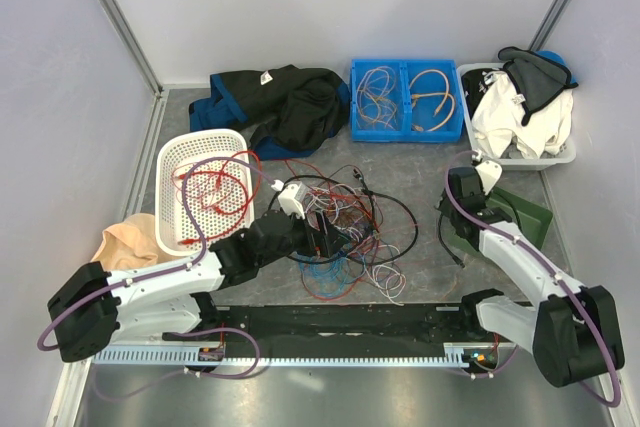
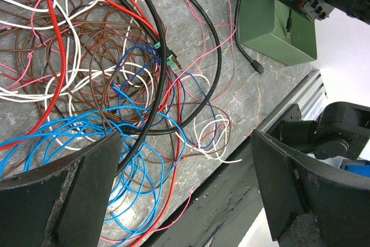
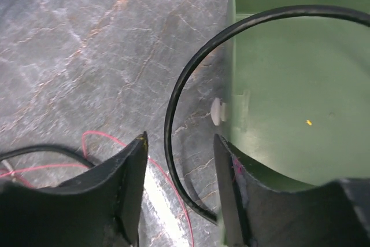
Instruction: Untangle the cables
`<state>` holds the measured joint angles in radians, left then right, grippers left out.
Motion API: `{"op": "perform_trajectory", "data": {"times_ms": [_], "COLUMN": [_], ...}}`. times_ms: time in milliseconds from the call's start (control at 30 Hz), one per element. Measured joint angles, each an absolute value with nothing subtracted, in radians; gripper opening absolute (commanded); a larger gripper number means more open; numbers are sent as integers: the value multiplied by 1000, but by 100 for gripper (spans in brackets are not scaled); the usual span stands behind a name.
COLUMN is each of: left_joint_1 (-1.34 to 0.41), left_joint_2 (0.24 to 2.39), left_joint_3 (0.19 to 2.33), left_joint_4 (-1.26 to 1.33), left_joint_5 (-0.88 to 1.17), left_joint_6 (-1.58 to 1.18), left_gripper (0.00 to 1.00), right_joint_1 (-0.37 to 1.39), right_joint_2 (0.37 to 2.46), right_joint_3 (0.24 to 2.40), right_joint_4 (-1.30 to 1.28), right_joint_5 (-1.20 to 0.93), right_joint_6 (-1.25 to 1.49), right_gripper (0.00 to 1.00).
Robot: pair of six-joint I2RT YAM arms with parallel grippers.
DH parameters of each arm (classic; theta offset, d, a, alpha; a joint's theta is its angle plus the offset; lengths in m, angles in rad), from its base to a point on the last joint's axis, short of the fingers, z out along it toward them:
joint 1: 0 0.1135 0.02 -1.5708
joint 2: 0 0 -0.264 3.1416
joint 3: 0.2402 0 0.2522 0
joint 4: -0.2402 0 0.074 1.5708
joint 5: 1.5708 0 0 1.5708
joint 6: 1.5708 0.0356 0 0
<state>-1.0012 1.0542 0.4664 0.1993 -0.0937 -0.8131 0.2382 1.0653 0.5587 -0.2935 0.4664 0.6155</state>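
**Left arm low over the tangle, right arm at the green tray**

The cables (image 1: 340, 232) lie in a loose heap at the centre of the bench (image 1: 420, 172), just below the middle of the overhead view. In it, red, brown, white, pink and light blue wires (image 2: 69, 137) cross one another. A thicker black cable (image 2: 215, 50) loops around the heap's right side.

The left arm (image 1: 160, 287) stretches from its base at the lower left, lying low and nearly level. Its wrist reaches the left edge of the heap. The left jaws stand wide open. Their two fingers (image 2: 63, 201) sit at the bottom corners of the wrist view with nothing gripped, and the blue wires lie beneath the gap.

The right arm (image 1: 520, 257) rises from the lower right and slants up and to the left. Its wrist hangs over the left edge of the green tray (image 1: 525, 212). The right jaws are about half open. A black cable (image 3: 169, 120) curves out of the tray and down between the fingers (image 3: 124, 195), close to the right-hand one. I cannot tell whether it touches. A thin pink wire (image 3: 173, 183) lies on the bench below the gap.

A white basket (image 1: 165, 162) at the centre left holds red wires. A blue bin (image 1: 356, 97) at the upper centre holds a few more. A dark jacket (image 1: 280, 107) lies to the left of the blue bin, and a white tub (image 1: 530, 159) of clothes sits at the upper right.
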Motion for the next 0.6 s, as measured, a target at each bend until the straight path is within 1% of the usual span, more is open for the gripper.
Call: {"op": "perform_trajectory", "data": {"times_ms": [133, 333, 533, 600], "left_joint_1": [-1001, -1001, -1001, -1001], "left_joint_2": [1056, 1060, 1052, 1047], "left_joint_3": [456, 441, 428, 423], "left_joint_4": [217, 228, 235, 235], "left_joint_5": [-86, -71, -69, -69], "left_joint_6": [-813, -814, -814, -814], "left_gripper": [100, 100, 100, 100], "right_joint_1": [238, 239, 239, 239], "right_joint_2": [1128, 1161, 1260, 1293], "right_joint_3": [572, 572, 583, 585], "right_joint_4": [-277, -195, -148, -137], "right_joint_5": [484, 496, 511, 514], "right_joint_6": [630, 695, 720, 723], "right_gripper": [62, 62, 62, 59]}}
